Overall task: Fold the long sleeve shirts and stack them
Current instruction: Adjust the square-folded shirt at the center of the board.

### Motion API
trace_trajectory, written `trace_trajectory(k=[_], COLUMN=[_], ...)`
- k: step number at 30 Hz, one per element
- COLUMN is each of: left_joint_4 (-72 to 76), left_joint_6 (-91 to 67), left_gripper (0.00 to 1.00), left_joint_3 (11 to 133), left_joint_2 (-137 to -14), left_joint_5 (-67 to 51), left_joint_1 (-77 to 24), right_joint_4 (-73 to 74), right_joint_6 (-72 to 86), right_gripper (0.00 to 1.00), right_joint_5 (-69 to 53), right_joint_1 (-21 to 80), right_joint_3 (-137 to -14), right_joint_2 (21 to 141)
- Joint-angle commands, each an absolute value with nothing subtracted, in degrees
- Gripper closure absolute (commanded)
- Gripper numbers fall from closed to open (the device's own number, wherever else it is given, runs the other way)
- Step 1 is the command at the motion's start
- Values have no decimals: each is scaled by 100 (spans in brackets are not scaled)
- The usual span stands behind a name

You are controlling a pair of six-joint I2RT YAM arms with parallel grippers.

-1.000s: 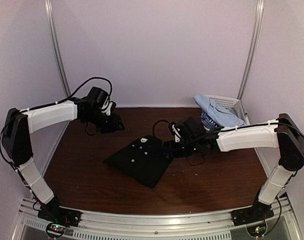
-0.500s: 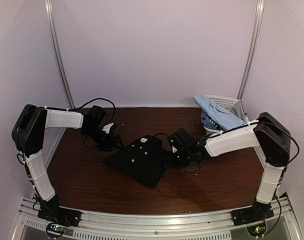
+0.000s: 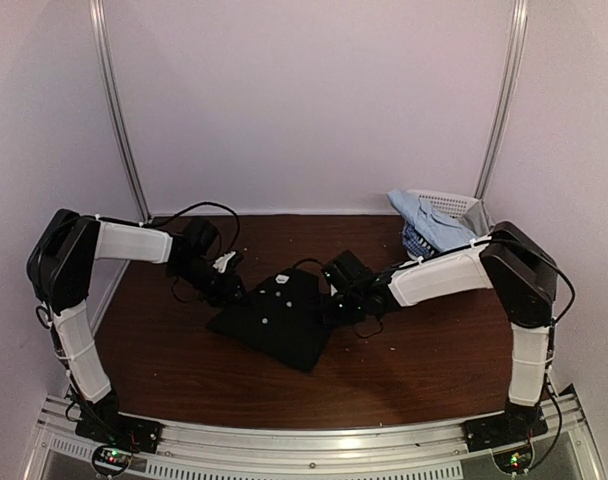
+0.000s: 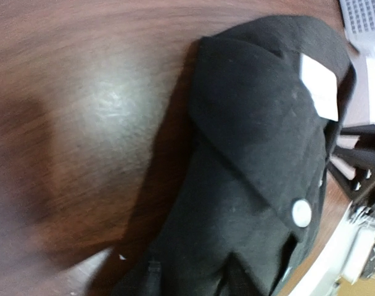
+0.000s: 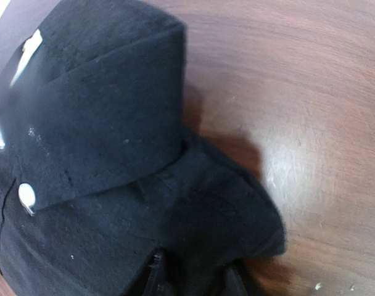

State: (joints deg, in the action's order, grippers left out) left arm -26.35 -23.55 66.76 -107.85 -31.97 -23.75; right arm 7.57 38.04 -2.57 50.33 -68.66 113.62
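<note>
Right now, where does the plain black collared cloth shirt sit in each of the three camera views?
Top external: the plain black collared cloth shirt lies mid-frame on the brown wooden table.
Left wrist: the shirt fills the right and lower frame.
Right wrist: the shirt fills the left and lower frame.
Shared landmark: its folded collar.

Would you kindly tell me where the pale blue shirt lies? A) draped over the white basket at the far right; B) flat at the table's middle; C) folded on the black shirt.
A: the pale blue shirt hangs over the white basket at the far right, apart from the black shirt lying mid-table.
</note>
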Motion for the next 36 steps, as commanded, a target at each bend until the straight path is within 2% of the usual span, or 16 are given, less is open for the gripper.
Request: trace_trajectory(k=[1, 5, 7, 12, 13, 14, 16, 17, 18, 19, 21, 24, 29, 33, 36], left_joint_4=[-2082, -1972, -2106, -2541, -2618, -2630, -2644, -2690, -2734, -2743, -2748, -2723, -2623, -2531, -2366], left_joint_6=[-2738, -2998, -3092, -3415, -3532, -3654, -3803, -3825, -3819, -3794, -3740, -3631, -3501, -3490, -3507], left_gripper=[82, 99, 100, 100, 97, 90, 60, 52, 47, 41, 39, 40, 51, 65, 72], left_joint_3=[6554, 6504, 6483, 6358, 6310, 6232, 6124, 6129, 6153, 6191, 6284, 6529, 6792, 6934, 6872], left_joint_2=[-10444, -9714, -9390, -8954, -8956, -8968, -9026, -9044, -9066, -9085, -9150, -9273, -9548, -9869, -10158], left_joint_5=[-3400, -3089, -2698, -1638, -1462, -1322, -992, -772, -569, -458, -420, -465, -696, -998, -1131], left_joint_1=[-2426, -2483, -2576, -3012, -3089, -3141, -3172, -3173, -3161, -3133, -3035, -2973, -2906, -2892, -2847], right_joint_4=[1158, 1514, 1688, 2054, 2129, 2188, 2308, 2353, 2358, 2342, 2473, 2713, 2787, 2739, 2662], right_joint_6=[3566, 3304, 3154, 2822, 2744, 2670, 2460, 2370, 2273, 2188, 2028, 1871, 1904, 2052, 2145], right_gripper=[79, 96, 100, 100, 100, 100, 100, 100, 100, 96, 86, 67, 53, 57, 59], right_joint_5=[-117, -58, -87, -288, -319, -370, -473, -463, -447, -444, -451, -207, -41, -51, -112], right_joint_1=[5027, 5044, 5058, 5052, 5005, 4933, 4737, 4610, 4481, 4349, 4115, 4026, 4233, 4644, 4993], right_joint_3=[-7468, -8154, -8502, -9096, -9106, -9099, -9007, -8933, -8836, -8732, -8694, -8805, -8891, -8960, -9117], right_joint_2=[11640, 11835, 11915, 12071, 12092, 12109, 12126, 12107, 12063, 12025, 11995, 11878, 11532, 11443, 11570])
